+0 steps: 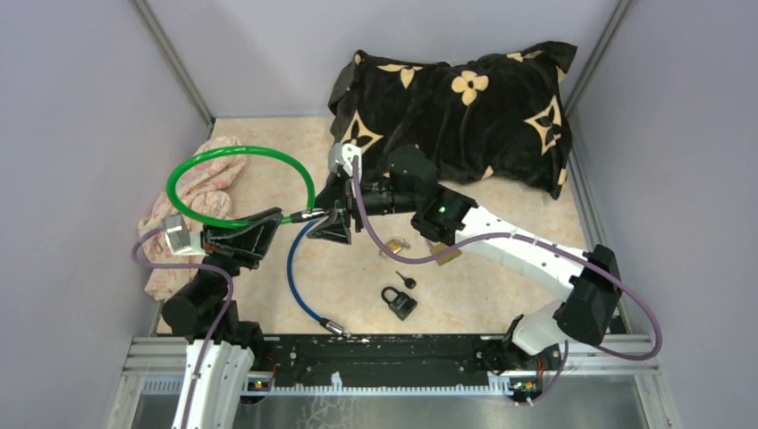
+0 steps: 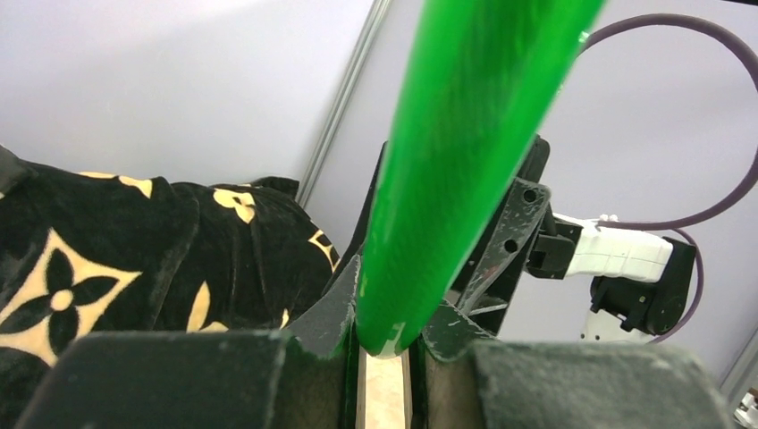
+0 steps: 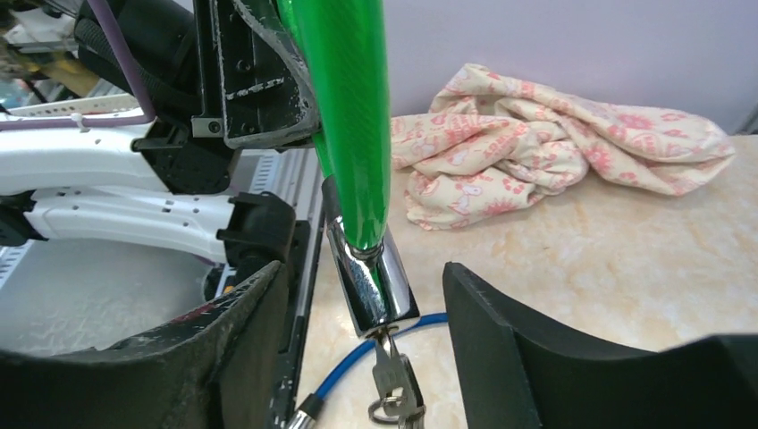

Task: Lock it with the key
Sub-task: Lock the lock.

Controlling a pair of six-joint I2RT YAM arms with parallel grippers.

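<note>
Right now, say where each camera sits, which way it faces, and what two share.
Top external: above and behind the arm bases, looking down at the table; both arms show, left end effector shut on the green cable lock.
Left wrist: on that arm, faces along its fingers toward the black floral pillow; the right arm shows behind.
Right wrist: on that arm, faces the lock's chrome head, its keys and the pink cloth; own fingers frame it.
Shared: both wrist views show the green cable lock.

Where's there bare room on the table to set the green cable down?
Bare table between the black padlock and the right arm; another patch between the blue cable and the left arm. Crowded mid-table: right fingers, end of the green cable, loose key, brass padlock.
</note>
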